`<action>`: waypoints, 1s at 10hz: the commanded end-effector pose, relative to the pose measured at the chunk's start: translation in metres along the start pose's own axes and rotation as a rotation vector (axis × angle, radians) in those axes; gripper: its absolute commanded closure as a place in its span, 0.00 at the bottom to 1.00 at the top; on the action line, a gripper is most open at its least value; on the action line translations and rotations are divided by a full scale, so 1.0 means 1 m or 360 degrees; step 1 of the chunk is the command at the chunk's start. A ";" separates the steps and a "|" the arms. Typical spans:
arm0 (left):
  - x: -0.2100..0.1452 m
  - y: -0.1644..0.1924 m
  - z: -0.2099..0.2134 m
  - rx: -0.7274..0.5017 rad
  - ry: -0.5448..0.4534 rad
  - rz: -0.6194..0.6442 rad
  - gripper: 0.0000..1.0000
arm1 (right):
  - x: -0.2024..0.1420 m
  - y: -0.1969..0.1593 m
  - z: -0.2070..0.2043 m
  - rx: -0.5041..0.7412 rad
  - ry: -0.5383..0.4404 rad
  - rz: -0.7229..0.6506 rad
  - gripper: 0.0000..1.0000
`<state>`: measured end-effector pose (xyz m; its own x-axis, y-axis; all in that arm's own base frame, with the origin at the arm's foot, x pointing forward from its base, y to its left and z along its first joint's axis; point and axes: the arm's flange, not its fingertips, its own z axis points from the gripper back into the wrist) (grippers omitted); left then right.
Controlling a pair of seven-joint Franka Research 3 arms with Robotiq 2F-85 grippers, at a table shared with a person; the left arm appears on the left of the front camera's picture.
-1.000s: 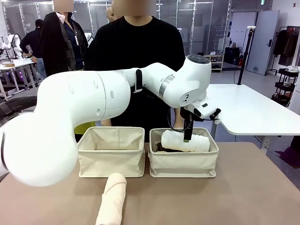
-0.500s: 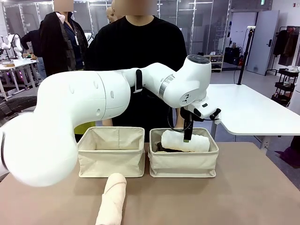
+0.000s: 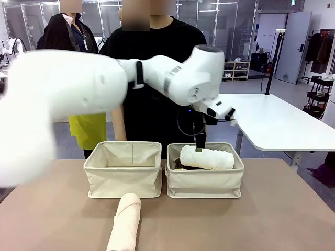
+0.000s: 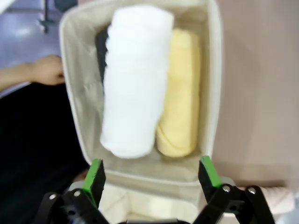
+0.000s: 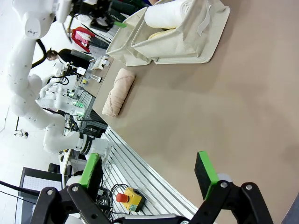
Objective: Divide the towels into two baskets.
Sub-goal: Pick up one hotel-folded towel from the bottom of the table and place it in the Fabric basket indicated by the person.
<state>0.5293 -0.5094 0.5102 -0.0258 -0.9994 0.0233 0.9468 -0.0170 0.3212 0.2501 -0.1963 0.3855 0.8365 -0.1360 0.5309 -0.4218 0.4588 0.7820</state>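
Observation:
My left gripper hangs open just above the right basket, nothing between its fingers; its own view looks straight down into that basket. Inside, a white towel lies on top beside a pale yellow towel, with a sliver of dark grey towel under the white one. The left basket stands beside it with no towel showing inside. A cream towel lies on the table in front of it. My right gripper is open over bare table, far from the baskets.
A person in black stands just behind the baskets, one hand near the right basket's far rim. The brown table has free room at the front right. A red emergency button sits off the table edge by my right arm.
My left arm has swung up and leftwards, blurred by the motion. Its open gripper has risen from the white towel to just above the right basket's rim. The towels have not moved.

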 end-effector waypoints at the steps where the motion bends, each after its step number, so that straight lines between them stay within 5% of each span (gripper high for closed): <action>1: -0.108 -0.082 0.014 -0.0045 -0.0155 0.0271 0.00 | -0.001 0.003 0.000 0.0016 -0.0027 0.0027 0.00; 4: -0.224 -0.138 0.028 -0.0154 -0.0551 0.0752 0.00 | -0.001 0.003 0.000 0.0016 -0.0027 0.0027 0.00; 6: -0.283 -0.160 0.022 -0.0321 -0.0638 0.0920 0.00 | -0.001 0.003 0.000 0.0016 -0.0027 0.0027 0.00; 8: -0.346 -0.185 0.014 -0.0552 -0.0894 0.1000 0.00 | -0.001 0.003 0.000 0.0016 -0.0027 0.0027 0.00; 10: -0.381 -0.196 -0.003 -0.0661 -0.0902 0.1086 0.00 | -0.001 0.003 0.000 0.0016 -0.0027 0.0027 0.00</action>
<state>0.3574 -0.1346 0.4392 0.5004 -0.6445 0.5781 0.8612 0.4388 -0.2564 0.2501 -0.1969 0.3859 0.8363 -0.1369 0.5310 -0.4216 0.4586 0.7822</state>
